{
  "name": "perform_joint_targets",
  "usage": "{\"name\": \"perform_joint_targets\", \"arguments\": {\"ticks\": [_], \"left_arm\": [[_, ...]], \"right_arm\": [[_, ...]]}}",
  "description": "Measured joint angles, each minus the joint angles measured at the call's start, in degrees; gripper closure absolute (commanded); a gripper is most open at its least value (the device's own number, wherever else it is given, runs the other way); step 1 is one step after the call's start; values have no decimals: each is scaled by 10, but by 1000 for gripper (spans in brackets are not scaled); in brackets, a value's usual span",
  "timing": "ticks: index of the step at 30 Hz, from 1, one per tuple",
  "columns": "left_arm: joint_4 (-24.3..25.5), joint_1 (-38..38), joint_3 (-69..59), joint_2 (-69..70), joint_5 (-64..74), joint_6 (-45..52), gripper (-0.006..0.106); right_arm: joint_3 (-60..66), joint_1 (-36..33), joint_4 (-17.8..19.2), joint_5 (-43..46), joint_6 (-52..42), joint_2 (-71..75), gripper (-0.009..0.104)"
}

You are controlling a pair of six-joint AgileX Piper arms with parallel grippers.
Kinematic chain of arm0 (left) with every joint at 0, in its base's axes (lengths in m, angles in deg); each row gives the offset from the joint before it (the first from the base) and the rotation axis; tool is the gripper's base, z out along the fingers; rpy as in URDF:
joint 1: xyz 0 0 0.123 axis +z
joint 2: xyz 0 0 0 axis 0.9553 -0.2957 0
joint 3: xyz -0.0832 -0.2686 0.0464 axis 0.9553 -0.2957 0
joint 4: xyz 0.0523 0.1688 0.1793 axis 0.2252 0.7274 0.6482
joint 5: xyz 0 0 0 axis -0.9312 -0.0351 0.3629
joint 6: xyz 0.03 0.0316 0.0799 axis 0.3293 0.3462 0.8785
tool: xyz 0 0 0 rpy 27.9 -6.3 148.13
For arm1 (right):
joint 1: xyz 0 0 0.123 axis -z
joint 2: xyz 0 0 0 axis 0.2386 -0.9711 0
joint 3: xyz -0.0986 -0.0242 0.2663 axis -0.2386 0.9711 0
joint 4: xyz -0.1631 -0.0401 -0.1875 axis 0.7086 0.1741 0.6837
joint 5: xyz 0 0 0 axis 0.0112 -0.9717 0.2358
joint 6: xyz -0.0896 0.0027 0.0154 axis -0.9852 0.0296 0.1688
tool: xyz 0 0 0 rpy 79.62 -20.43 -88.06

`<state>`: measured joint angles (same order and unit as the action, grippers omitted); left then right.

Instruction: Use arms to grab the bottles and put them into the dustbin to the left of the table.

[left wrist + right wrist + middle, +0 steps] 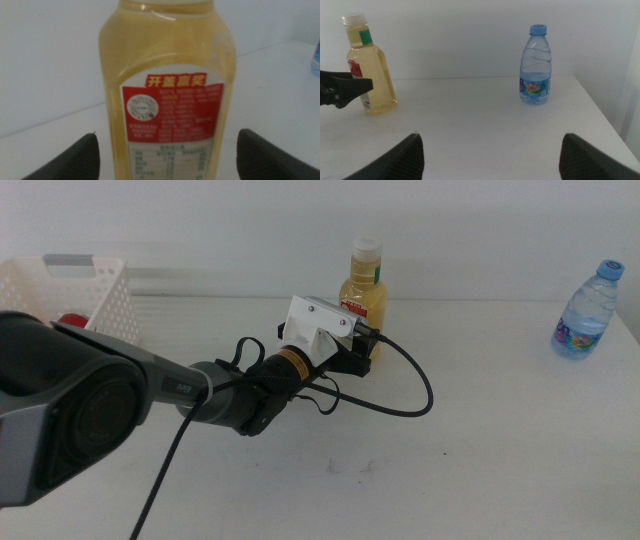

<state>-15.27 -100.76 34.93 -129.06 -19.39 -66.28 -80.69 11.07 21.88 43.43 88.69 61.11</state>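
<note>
**Left arm reaches the juice bottle**

The left arm comes in low across the white table (pixel 480 480), and its gripper (pixel 362 348) sits right at the yellow juice bottle (pixel 364 295), which stands upright near the far edge with its white cap on. From the left wrist camera the bottle (pixel 167 95) fills the space between the two dark jaws, which stand spread wide on either side of it with table showing in the gaps, so the pincer is open and not yet clamping the bottle. The red label faces that camera.

The small clear water bottle (pixel 588 310) with the blue cap stands upright well off to the right, untouched.

The white perforated dustbin (pixel 95 295) sits at the far left, with something red (pixel 72 320) showing beside its near wall behind the arm.

The right gripper (pixel 490 155) waits back from the table's right side, jaws apart, facing both bottles.
</note>
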Motion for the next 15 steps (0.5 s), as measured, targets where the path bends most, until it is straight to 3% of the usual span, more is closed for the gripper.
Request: {"name": "perform_joint_targets", "arguments": {"ticks": [15], "left_arm": [[19, 0, 106, -60, 47, -10, 7]], "right_arm": [[0, 0, 0, 0, 1, 0, 14]]}}
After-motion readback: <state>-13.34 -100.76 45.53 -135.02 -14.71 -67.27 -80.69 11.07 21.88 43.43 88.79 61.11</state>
